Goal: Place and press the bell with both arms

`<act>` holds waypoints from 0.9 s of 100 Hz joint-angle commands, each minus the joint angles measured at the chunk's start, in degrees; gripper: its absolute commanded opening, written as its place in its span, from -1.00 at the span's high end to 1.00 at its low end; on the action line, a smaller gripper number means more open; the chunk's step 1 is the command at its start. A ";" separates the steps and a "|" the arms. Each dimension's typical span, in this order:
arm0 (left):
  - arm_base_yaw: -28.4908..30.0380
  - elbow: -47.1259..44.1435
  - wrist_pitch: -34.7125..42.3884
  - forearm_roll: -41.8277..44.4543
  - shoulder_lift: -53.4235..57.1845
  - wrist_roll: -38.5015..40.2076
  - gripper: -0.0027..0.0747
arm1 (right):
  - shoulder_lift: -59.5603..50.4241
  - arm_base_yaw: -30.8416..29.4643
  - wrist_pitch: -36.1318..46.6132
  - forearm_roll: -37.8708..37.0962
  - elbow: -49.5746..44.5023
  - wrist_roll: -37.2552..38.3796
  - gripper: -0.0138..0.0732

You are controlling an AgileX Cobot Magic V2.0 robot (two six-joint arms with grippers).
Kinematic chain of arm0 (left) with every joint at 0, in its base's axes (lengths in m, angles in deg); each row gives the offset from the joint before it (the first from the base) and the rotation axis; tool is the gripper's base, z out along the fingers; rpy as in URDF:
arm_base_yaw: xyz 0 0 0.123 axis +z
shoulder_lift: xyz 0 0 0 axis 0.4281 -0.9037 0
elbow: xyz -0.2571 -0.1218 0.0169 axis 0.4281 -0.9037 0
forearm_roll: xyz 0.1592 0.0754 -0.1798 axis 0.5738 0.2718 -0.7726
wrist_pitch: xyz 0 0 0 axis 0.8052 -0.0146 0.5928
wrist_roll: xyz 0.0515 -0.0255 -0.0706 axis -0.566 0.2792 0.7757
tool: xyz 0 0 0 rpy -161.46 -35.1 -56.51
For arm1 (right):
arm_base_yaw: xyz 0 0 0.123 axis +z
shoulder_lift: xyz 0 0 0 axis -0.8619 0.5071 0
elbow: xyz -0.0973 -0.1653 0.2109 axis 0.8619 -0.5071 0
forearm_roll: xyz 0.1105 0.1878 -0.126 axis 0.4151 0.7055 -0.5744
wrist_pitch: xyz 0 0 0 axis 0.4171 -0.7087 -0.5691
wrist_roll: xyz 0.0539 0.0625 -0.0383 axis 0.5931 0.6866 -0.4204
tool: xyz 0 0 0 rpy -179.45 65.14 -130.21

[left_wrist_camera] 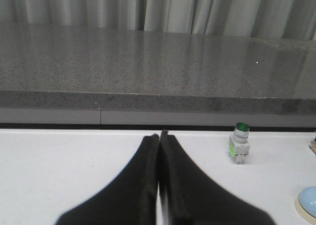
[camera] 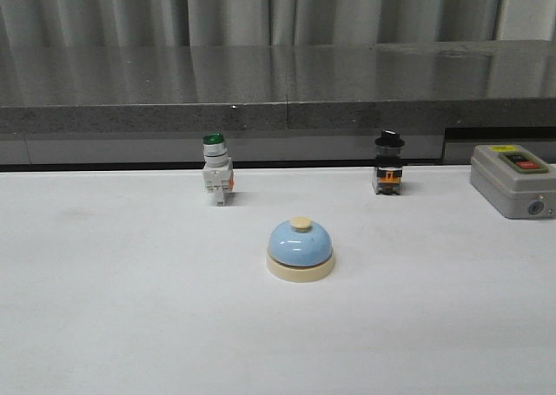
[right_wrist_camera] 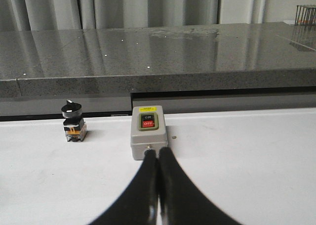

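The light-blue dome bell (camera: 300, 248) with cream base and cream button stands upright on the white table, centre of the front view. Its edge also shows in the left wrist view (left_wrist_camera: 308, 203). Neither arm shows in the front view. My left gripper (left_wrist_camera: 159, 136) is shut and empty, well apart from the bell. My right gripper (right_wrist_camera: 158, 152) is shut and empty, its tips in line with the grey switch box (right_wrist_camera: 148, 138). The bell is out of the right wrist view.
A green-capped white push-button switch (camera: 216, 168) stands behind the bell to the left, also in the left wrist view (left_wrist_camera: 240, 143). A black-capped switch (camera: 388, 163) stands back right, also in the right wrist view (right_wrist_camera: 73, 121). The grey ON/OFF box (camera: 513, 180) sits far right. A grey stone ledge (camera: 278, 87) runs behind.
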 commanded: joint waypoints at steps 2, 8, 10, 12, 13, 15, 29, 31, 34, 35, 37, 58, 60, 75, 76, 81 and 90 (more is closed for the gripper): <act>0.07 0.19 2.98 -1.17 3.73 0.44 0.98 | -0.66 -0.31 4.55 -0.33 0.86 -0.16 0.82; 0.07 -0.56 3.12 -1.17 6.11 0.44 0.98 | -0.66 -0.31 4.55 -0.33 0.86 -0.16 0.82; 0.07 -0.73 3.22 -1.17 6.91 0.44 0.98 | -0.66 -0.31 4.55 -0.33 0.86 -0.16 0.82; 0.07 -1.08 3.33 -1.17 7.71 0.44 0.98 | -0.66 -0.31 4.55 -0.33 0.86 -0.16 0.82; 0.07 -1.18 3.46 -1.17 7.97 0.44 0.98 | -0.66 -0.31 4.55 -0.33 0.86 -0.16 0.82; 0.07 -1.47 3.58 -1.17 8.74 0.44 0.98 | -0.66 -0.31 4.55 -0.33 0.86 -0.16 0.82; 0.07 -3.26 4.90 -1.17 9.71 0.44 0.98 | -0.67 -0.31 4.47 -0.33 0.86 -0.16 0.82; 0.07 -3.59 4.90 -1.17 9.71 0.44 0.98 | -0.67 -0.31 4.47 -0.33 0.86 -0.16 0.82; 0.07 -3.90 4.90 -1.17 9.71 0.44 0.98 | -0.67 -0.31 4.47 -0.33 0.86 -0.16 0.82; 0.07 -4.05 4.90 -1.17 9.71 0.44 0.98 | -0.67 -0.31 4.47 -0.33 0.86 -0.16 0.82; 0.07 -4.37 4.90 -1.17 9.71 0.44 0.98 | -0.67 -0.31 4.53 -0.33 0.86 -0.16 0.82; 0.07 -9.93 12.60 -0.18 9.71 0.44 0.98 | -0.67 -0.31 4.48 -0.33 0.86 -0.16 0.82; 0.07 -10.78 13.95 0.92 9.71 0.44 0.98 | -0.67 -0.31 4.48 -0.33 0.86 -0.16 0.82; 0.07 -16.38 20.27 8.77 9.93 7.22 0.98 | -0.67 -0.31 4.48 -0.33 0.86 -0.16 0.82; 0.07 -16.64 20.40 9.29 9.93 7.91 0.98 | -0.67 -0.31 4.48 -0.33 0.86 -0.16 0.82; 0.07 -18.55 21.31 9.73 10.01 8.40 0.98 | -0.67 -0.31 4.48 -0.33 0.86 -0.16 0.82; 0.07 -19.63 18.89 9.34 10.01 8.40 0.98 | -0.67 -0.31 4.49 -0.33 0.86 -0.16 0.82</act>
